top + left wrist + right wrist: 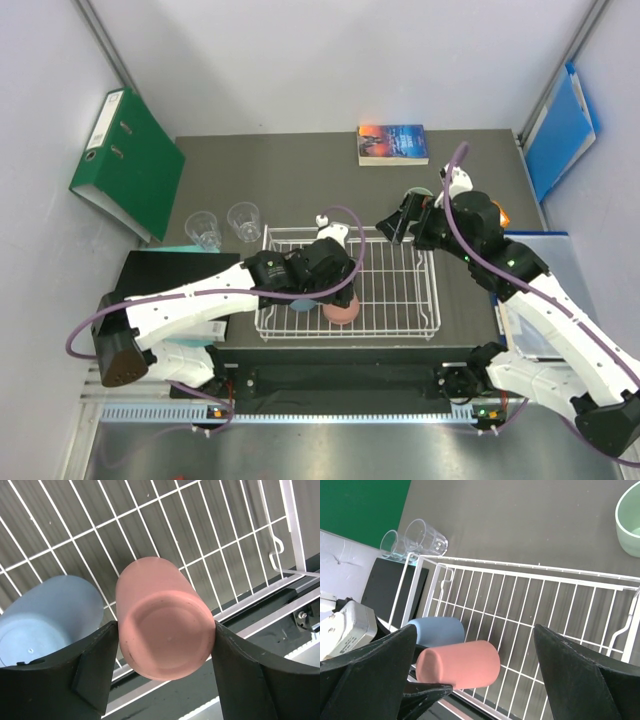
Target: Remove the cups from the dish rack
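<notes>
A salmon pink cup (162, 625) stands upside down near the front edge of the white wire dish rack (400, 290), base toward my left wrist. My left gripper (165, 627) is shut on it, one finger touching each side. A light blue cup (45, 615) stands beside it on the left. In the top view the pink cup (342, 311) and blue cup (301, 305) peek out under the left gripper (340, 298). My right gripper (393, 228) hangs open over the rack's far right corner, holding nothing. Two clear glass cups (203, 230) (243, 221) stand left of the rack. A sage green cup (631, 520) stands beyond it.
A green binder (128, 165) leans at the back left, a book (392, 144) lies at the back, and a blue folder (560, 130) stands against the right wall. A black box (170, 275) lies left of the rack.
</notes>
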`<state>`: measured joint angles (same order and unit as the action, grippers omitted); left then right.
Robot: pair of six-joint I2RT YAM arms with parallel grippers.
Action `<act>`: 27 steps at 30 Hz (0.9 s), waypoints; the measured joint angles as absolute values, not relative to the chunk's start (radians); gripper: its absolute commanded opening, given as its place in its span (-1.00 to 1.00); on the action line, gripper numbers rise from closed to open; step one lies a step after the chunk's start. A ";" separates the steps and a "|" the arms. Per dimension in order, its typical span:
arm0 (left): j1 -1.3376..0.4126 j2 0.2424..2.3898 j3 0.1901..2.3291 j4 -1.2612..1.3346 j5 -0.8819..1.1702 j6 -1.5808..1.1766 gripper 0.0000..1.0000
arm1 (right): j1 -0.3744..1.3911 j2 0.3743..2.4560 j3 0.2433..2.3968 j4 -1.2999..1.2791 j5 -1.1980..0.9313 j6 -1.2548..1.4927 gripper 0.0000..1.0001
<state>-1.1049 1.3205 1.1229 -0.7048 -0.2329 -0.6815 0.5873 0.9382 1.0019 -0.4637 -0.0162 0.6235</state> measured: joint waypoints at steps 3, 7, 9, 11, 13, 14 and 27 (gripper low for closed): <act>-1.106 1.320 1.123 -0.694 -0.234 -0.677 -0.74 | 0.587 0.936 1.002 -0.464 -0.015 0.625 0.99; -1.113 1.320 1.133 -0.708 -0.250 -0.677 -1.00 | 0.588 0.930 1.002 -0.464 -0.013 0.624 0.99; -1.119 1.320 1.164 -0.746 -0.258 -0.677 -1.00 | 0.589 0.925 1.002 -0.464 -0.010 0.623 0.99; -1.124 1.317 1.221 -0.789 -0.271 -0.673 -1.00 | 0.589 0.921 1.002 -0.464 0.001 0.621 0.99; -1.128 1.307 1.306 -0.819 -0.288 -0.661 -1.00 | 0.589 0.920 1.004 -0.466 0.021 0.621 0.98; -1.128 1.293 1.345 -0.815 -0.295 -0.654 -1.00 | 0.589 0.920 1.005 -0.469 0.039 0.622 0.94; -0.630 0.914 1.028 -0.084 0.224 -0.933 -1.00 | 0.593 0.773 0.970 -0.393 0.170 0.665 0.96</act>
